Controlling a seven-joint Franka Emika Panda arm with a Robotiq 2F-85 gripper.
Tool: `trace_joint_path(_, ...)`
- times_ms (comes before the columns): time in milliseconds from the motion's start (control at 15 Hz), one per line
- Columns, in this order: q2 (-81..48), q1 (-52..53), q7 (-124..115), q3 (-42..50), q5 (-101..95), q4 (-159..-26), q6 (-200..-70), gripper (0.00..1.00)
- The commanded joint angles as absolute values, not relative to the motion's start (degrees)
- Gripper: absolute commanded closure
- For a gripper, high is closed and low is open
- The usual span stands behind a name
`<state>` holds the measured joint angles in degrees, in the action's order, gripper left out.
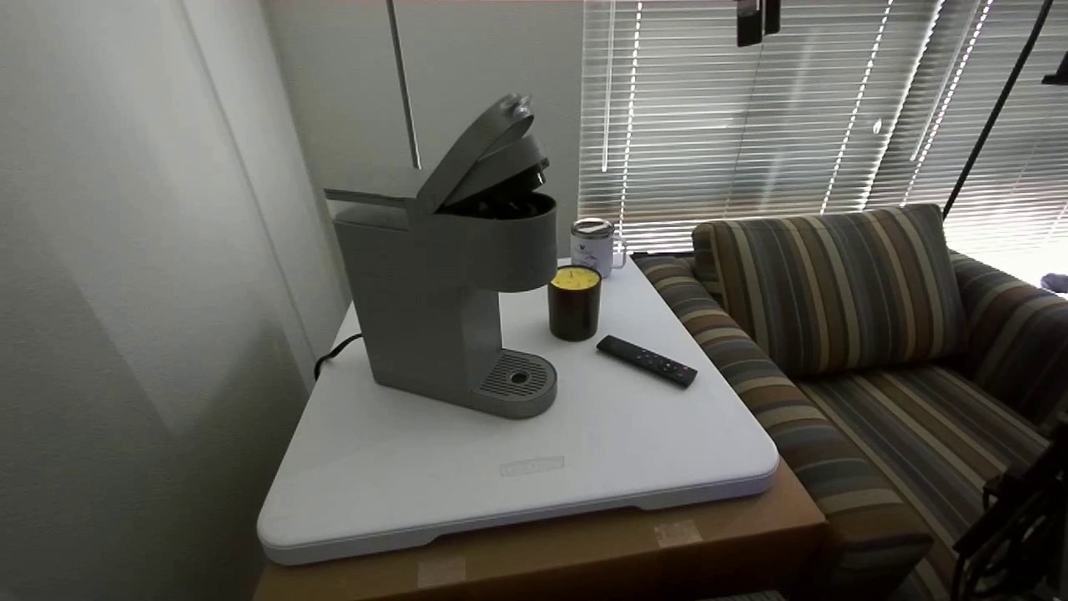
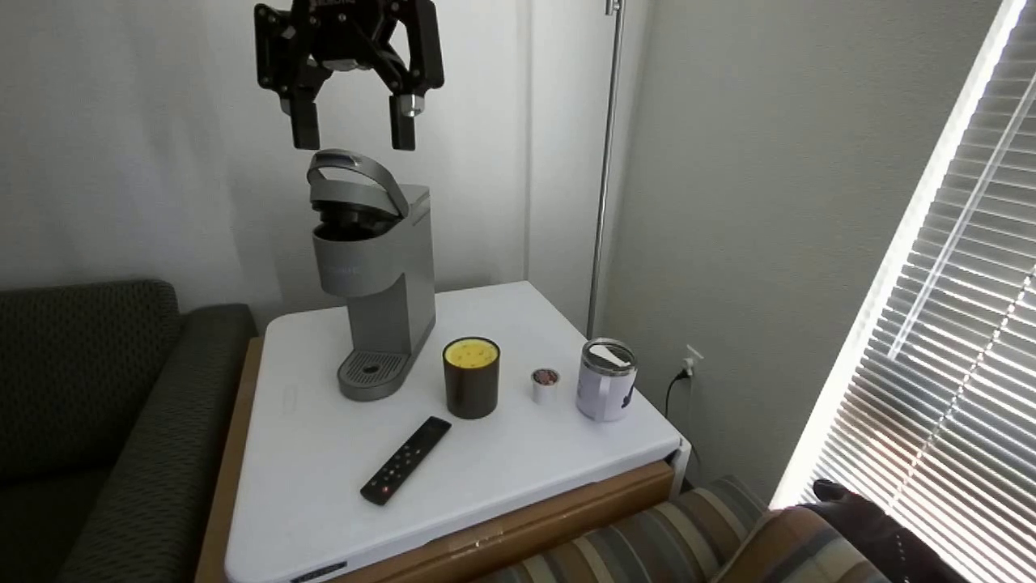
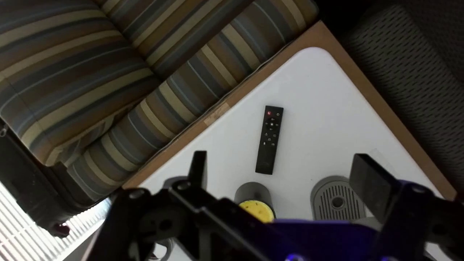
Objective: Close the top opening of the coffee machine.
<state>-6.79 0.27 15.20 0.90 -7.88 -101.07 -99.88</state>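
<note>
The grey coffee machine stands upright on a white tabletop. Its top opening is raised in both exterior views: the hinged lid tilts up and back, with the dark brew chamber exposed below. My gripper is open and empty. In an exterior view it appears just above the lid; in an exterior view it is high and far off to the machine's front side, apart from it. In the wrist view my gripper spreads wide; only the machine's drip base and a grey sliver show.
A dark jar with yellow top stands beside the machine. A black remote, a small white pod and a lidded mug share the tabletop. A striped couch adjoins it.
</note>
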Motion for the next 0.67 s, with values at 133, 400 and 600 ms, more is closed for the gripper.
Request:
trace_joint_path(133,-14.1,1.6,17.1,-2.0,-7.1,-90.8,-98.0,0.00)
trace_joint_path(400,-17.5,3.3,17.1,-3.8,-8.1,-85.4,-97.5,0.00)
trace_joint_path(600,-20.1,4.8,17.2,-4.8,-8.5,-81.3,-96.9,0.34)
